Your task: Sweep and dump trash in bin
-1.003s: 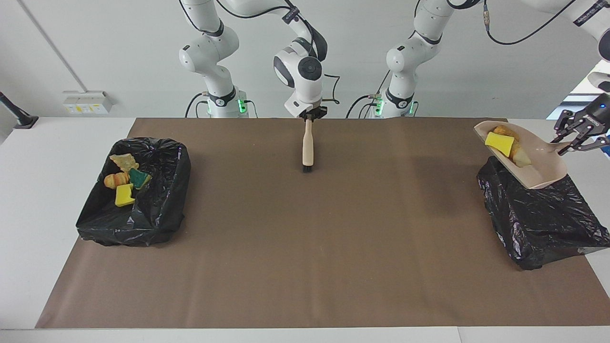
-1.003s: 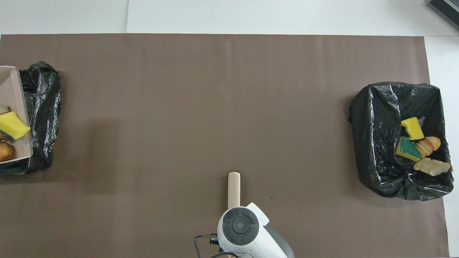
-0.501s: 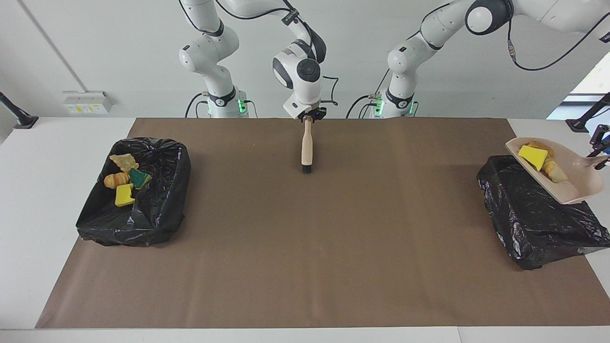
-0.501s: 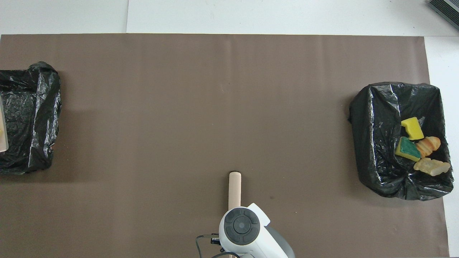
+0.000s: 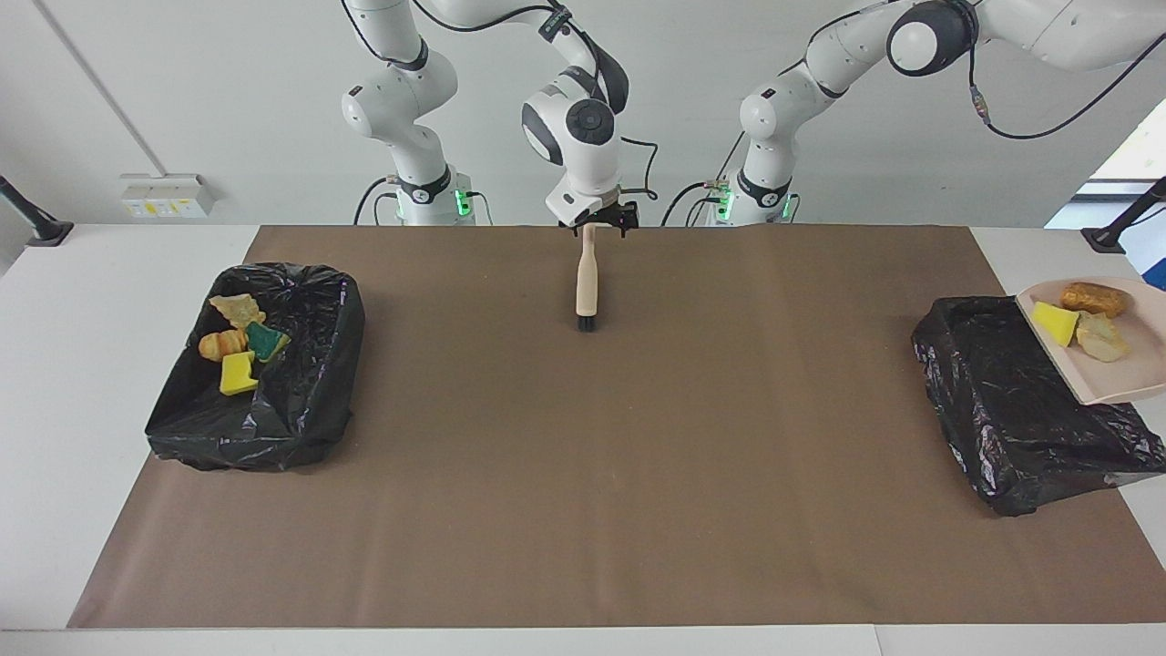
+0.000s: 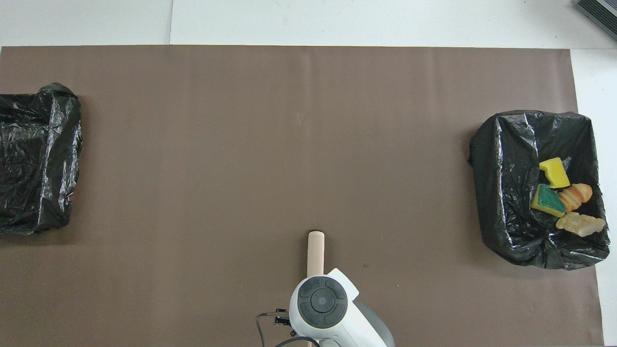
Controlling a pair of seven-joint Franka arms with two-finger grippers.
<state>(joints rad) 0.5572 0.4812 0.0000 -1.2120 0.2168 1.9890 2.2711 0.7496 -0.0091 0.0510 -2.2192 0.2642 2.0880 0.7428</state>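
My right gripper (image 5: 598,220) is open around the top of the beige brush (image 5: 587,278), which stands upright with its black bristles on the brown mat; the handle also shows in the overhead view (image 6: 315,249). The beige dustpan (image 5: 1107,383) hangs over the outer edge of the black-lined bin (image 5: 1011,410) at the left arm's end. It carries a yellow sponge bit (image 5: 1055,322) and two tan-brown chunks (image 5: 1096,298). The left gripper is out of view. Several scraps, among them a green-faced sponge (image 5: 266,341) and a yellow one (image 6: 554,172), lie in the other bin (image 5: 301,401).
The brown mat (image 5: 583,474) covers most of the white table. The bin at the left arm's end shows only black liner inside in the overhead view (image 6: 33,154). The left arm's links pass high over that end.
The dustpan moved outward past the bin at the left arm's end and tilted flatter; it left the overhead view, and the left gripper left the facing view. The right gripper opened around the brush and rose slightly.
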